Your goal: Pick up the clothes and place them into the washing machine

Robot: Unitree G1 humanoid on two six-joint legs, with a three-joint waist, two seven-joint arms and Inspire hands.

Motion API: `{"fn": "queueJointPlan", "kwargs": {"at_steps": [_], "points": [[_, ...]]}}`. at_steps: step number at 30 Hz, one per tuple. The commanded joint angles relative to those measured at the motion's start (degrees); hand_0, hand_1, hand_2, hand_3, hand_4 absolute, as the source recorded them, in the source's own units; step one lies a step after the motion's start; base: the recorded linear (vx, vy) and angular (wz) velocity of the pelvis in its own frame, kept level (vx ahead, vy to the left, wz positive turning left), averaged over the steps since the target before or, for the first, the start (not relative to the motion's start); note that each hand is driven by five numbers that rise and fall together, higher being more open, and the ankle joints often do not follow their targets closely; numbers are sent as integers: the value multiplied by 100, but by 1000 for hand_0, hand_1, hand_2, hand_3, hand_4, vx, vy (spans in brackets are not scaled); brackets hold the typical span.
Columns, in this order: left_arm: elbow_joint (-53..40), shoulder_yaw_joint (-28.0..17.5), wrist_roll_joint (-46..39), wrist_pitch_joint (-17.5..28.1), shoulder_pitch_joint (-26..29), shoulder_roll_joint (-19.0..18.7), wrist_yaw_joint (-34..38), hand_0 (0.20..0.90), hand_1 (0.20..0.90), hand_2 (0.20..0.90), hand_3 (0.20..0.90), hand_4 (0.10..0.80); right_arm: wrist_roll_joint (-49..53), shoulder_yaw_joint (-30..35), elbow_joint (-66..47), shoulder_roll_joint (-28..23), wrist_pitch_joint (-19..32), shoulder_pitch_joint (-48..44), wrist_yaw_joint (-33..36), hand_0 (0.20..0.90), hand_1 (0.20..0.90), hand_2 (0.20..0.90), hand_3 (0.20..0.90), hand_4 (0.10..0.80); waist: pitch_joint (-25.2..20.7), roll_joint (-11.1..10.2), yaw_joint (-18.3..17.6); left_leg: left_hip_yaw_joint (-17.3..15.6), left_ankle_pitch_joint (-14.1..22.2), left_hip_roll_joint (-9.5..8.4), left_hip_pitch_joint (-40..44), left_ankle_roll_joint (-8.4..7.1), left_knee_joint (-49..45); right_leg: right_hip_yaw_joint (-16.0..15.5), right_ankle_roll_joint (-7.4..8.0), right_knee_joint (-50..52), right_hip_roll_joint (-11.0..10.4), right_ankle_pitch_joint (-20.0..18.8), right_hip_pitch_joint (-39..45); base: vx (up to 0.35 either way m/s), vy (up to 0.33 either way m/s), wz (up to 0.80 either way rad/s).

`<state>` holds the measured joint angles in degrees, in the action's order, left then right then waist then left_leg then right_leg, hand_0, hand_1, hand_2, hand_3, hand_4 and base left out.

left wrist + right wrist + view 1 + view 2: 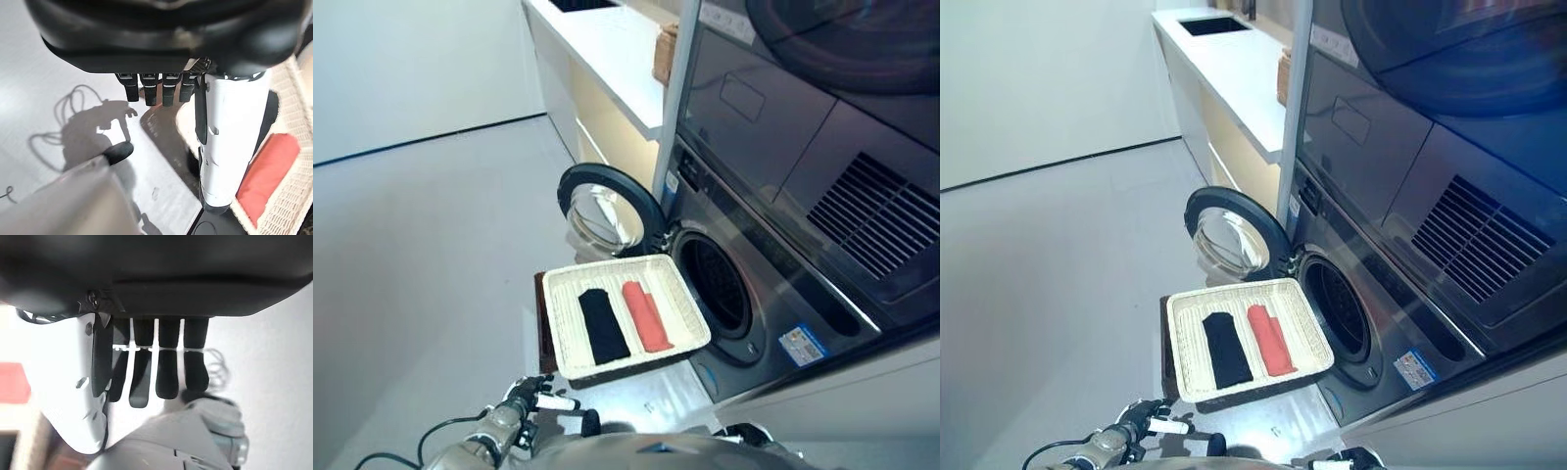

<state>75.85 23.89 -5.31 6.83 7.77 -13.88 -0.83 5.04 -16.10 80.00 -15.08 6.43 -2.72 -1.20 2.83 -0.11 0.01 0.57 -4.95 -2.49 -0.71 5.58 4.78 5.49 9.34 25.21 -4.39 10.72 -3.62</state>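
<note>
A white wicker basket (pixel 559 333) sits on a low dark stand in front of the washing machine (pixel 773 294). A folded black cloth (pixel 603 325) and a folded red cloth (pixel 646 315) lie side by side in the basket. The round door (pixel 607 215) is swung open to the left, showing the dark drum (pixel 717 284). My left hand (pixel 530 397) hangs low, near the basket's front left corner, fingers relaxed and holding nothing. My right hand (pixel 168 367) hangs low on the right, also open and holding nothing. The left wrist view shows the red cloth (pixel 266 171) past the white-covered thumb (pixel 222 142).
A second machine (pixel 822 59) is stacked above the washer. A white counter (pixel 607 49) with a sink (pixel 1214 24) and a small wicker item (pixel 664 54) runs along the far side. Pale floor (pixel 421 255) spreads to the left.
</note>
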Motion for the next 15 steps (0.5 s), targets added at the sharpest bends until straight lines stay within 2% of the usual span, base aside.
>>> {"fn": "queueJointPlan", "kwargs": {"at_steps": [1,3,6,8,9,13,14,15], "points": [[139,-107,27,161,184,-104,84,900,900,900,900,800,-115,-83,-213,-142,134,-211,55,900,900,900,900,800,49,217,28,69,91,128,-148,-464,-134,-666,-175,57,199,-1494,-538,141,147,-21],[248,-143,28,166,113,-114,84,900,900,900,900,800,-61,20,-192,-155,112,-133,67,900,900,900,900,800,4,230,13,-15,210,123,26,-521,-25,-1222,-255,-760,-77,-1272,-553,212,35,-32],[338,-178,49,193,82,-79,79,900,900,900,900,800,-11,176,-61,-171,66,-66,58,900,900,900,900,800,-54,116,-34,-71,416,4,193,-575,22,-1594,-220,-2056,-272,-1735,-757,231,-50,-35],[341,-207,48,204,81,-47,73,900,900,900,900,800,0,202,-47,-166,50,-17,47,900,900,900,900,800,-88,39,-88,-109,552,-45,271,-624,22,-1571,-153,-2573,-291,-1968,-626,233,-66,-8],[295,-222,-4,224,91,2,82,900,900,900,900,800,25,217,-3,-137,47,33,39,900,900,900,900,800,-146,-5,-101,-66,619,-46,338,-651,22,-1344,-171,-2727,-263,-1955,-492,263,-95,13],[290,-174,-42,228,45,161,66,900,900,900,900,800,99,286,-59,-146,73,121,38,900,900,900,900,800,-299,-6,-102,-115,691,26,415,-697,22,-1334,-218,-2838,-169,-1908,-246,174,-84,14],[270,-145,-40,231,42,199,43,900,900,900,900,800,158,311,-87,-156,87,130,13,900,900,900,900,800,-328,-9,-121,-141,717,62,457,-718,1,-1322,-248,-2840,-126,-1858,-195,108,-120,-4],[227,-111,-49,225,91,195,40,900,900,900,900,800,306,339,-158,-176,112,118,-23,900,900,900,900,800,-267,-76,-185,-246,798,86,222,-813,-999,-1188,-408,-2751,-26,-1715,-98,106,-120,-5]]}}
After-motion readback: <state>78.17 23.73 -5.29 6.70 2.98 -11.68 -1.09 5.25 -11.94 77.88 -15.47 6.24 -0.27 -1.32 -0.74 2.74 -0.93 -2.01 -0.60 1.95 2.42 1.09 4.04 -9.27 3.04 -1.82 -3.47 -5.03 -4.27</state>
